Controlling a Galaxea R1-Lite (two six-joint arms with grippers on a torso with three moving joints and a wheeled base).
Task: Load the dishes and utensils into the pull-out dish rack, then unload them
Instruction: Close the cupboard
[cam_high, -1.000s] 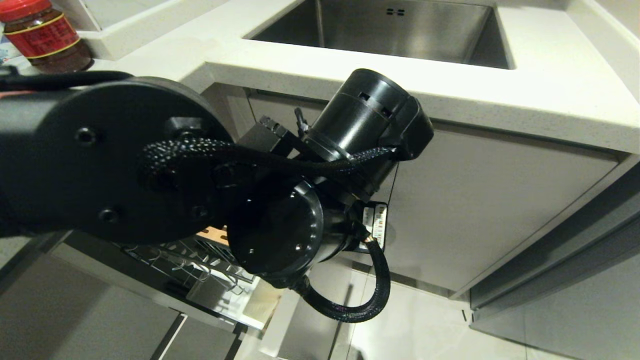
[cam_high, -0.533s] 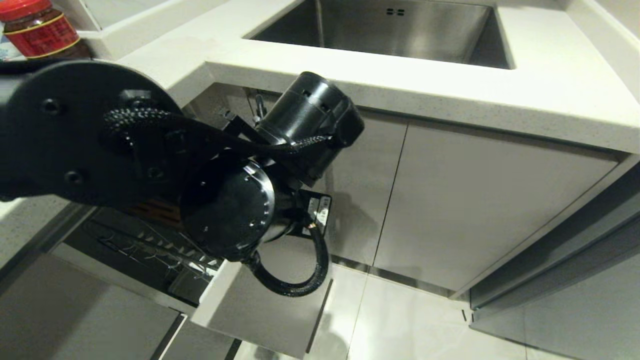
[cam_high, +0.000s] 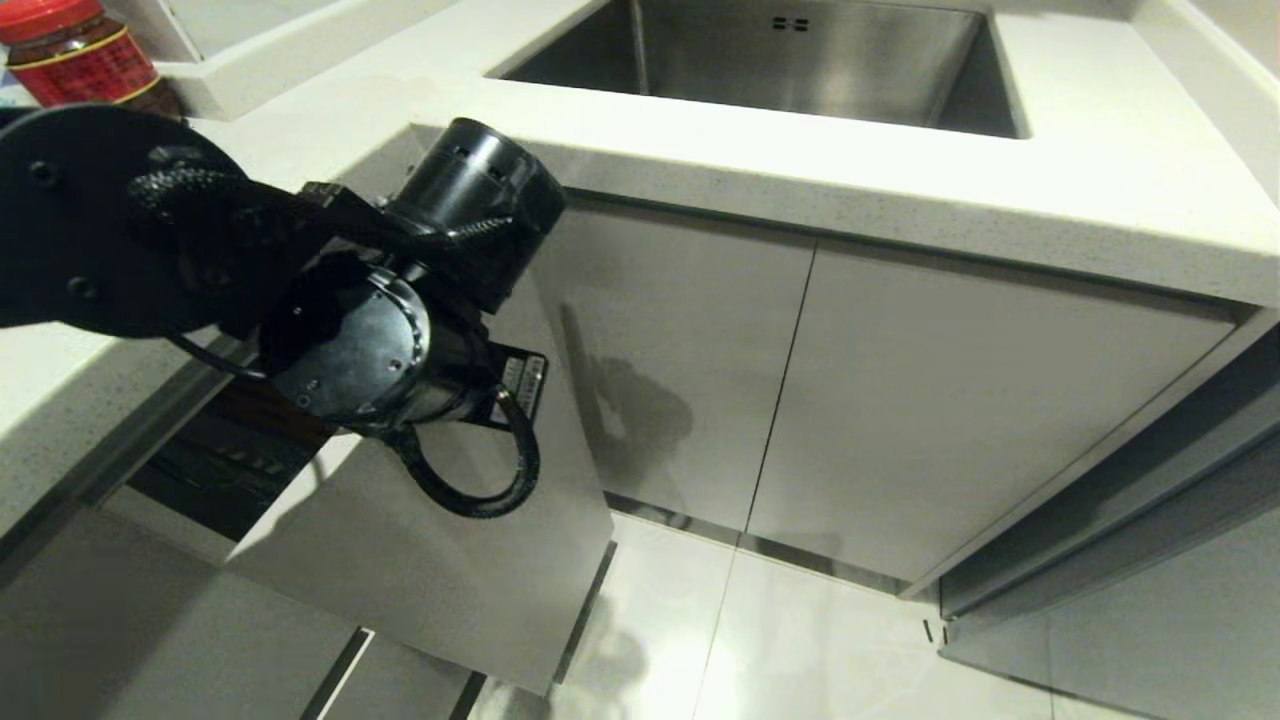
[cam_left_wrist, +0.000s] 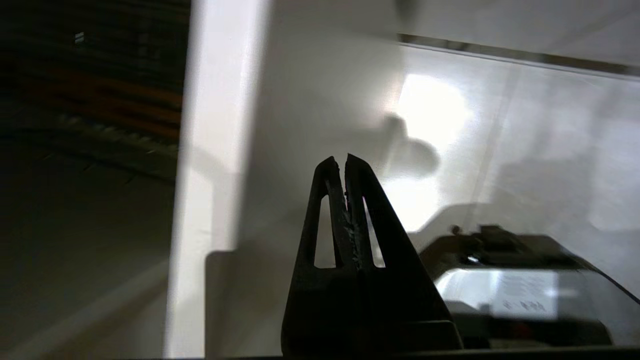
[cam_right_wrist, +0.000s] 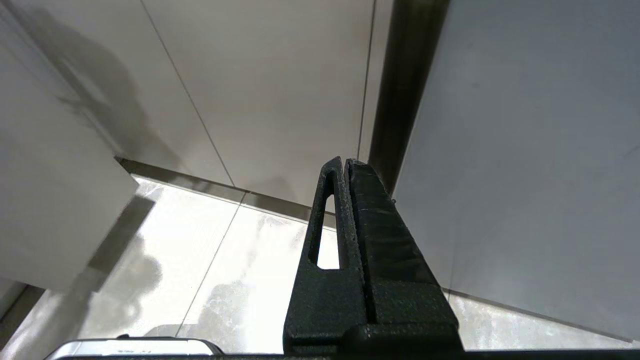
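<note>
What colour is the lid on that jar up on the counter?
Red; the jar's screw lid shows best in the head view.

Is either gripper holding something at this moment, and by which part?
Nothing is held: the left gripper is shut empty beside the white cabinet front, and the right gripper is shut empty too.

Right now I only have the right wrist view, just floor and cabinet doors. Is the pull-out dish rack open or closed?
Observer: Partly out. In the head view its white cabinet front stands away from the counter, with a dark gap beside it.
Operator: Where's the left gripper?
Observer: The left gripper is shut on nothing, pointing at that front's face near its edge.
Operator: Any dishes inside?
Observer: Cannot tell. Only a dark strip of wire rack shows under the left arm.
</note>
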